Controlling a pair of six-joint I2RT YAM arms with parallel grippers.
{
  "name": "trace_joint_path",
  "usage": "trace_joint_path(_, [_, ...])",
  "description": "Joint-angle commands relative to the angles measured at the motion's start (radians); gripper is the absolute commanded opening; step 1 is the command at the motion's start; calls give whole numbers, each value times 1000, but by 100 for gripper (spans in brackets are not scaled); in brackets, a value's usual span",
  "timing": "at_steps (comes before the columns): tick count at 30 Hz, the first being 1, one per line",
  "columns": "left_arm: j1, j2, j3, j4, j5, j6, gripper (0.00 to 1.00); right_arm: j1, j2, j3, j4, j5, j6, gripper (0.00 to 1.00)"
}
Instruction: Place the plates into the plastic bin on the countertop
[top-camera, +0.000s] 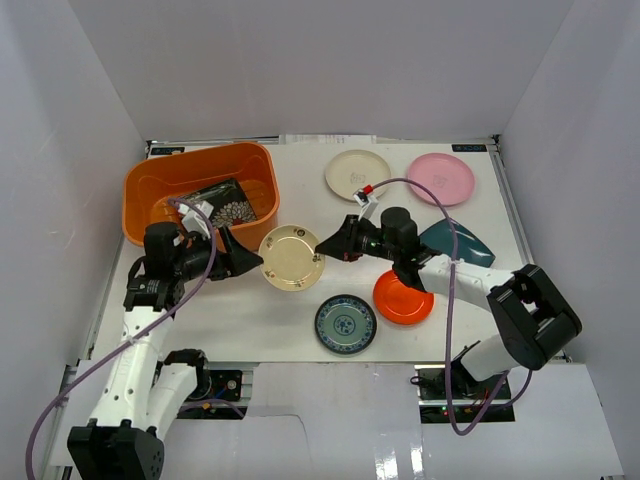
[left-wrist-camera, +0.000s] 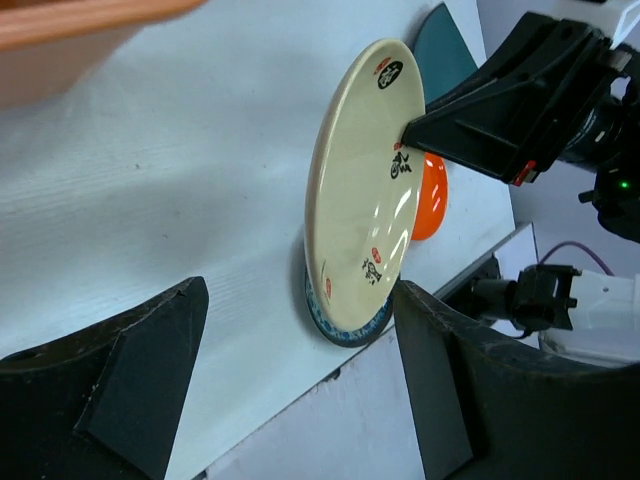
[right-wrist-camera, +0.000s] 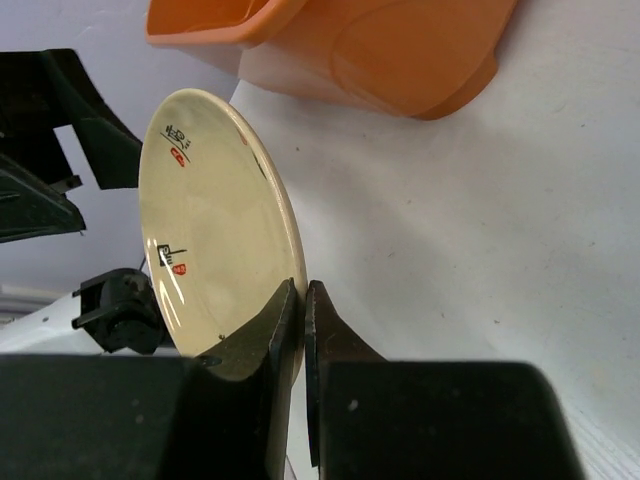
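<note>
The white bench (top-camera: 250, 335) carries everything, and white walls stand around it. At its back left corner sits the orange plastic bin (top-camera: 146, 205), by far the biggest thing here, with the black floral square plate (top-camera: 222, 203) lying inside it. The two arms reach toward each other across the middle of the bench. Between them is the beige plate (top-camera: 291, 257), its face turned up to the overhead camera, to the right of the bin and outside it. The right fingers (right-wrist-camera: 262, 345) are pressed together on this plate's rim, pinching it on the side away from the bin. The left fingers (left-wrist-camera: 130, 385) stand spread wide just beside the opposite rim and hold nothing. The other plates lie on the bench: the cream one (top-camera: 357, 173) and the pink one (top-camera: 441, 179) near the back, the teal square one (top-camera: 468, 243) partly hidden behind the right arm, the red-orange one (top-camera: 400, 302) under that arm, and the blue-patterned one (top-camera: 345, 324) toward the front.
</note>
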Motion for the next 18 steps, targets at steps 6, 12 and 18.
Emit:
trace_joint_path(6, [-155, 81, -53, 114, 6, -51, 47, 5, -29, 0, 23, -90, -4, 8])
trace_joint_path(12, [-167, 68, -1, 146, -110, -99, 0, -1, -76, -52, 9, -80, -27, 36])
trace_joint_path(18, [-166, 127, 200, 206, -233, -147, 0, -36, -182, -101, -87, -106, -93, 74])
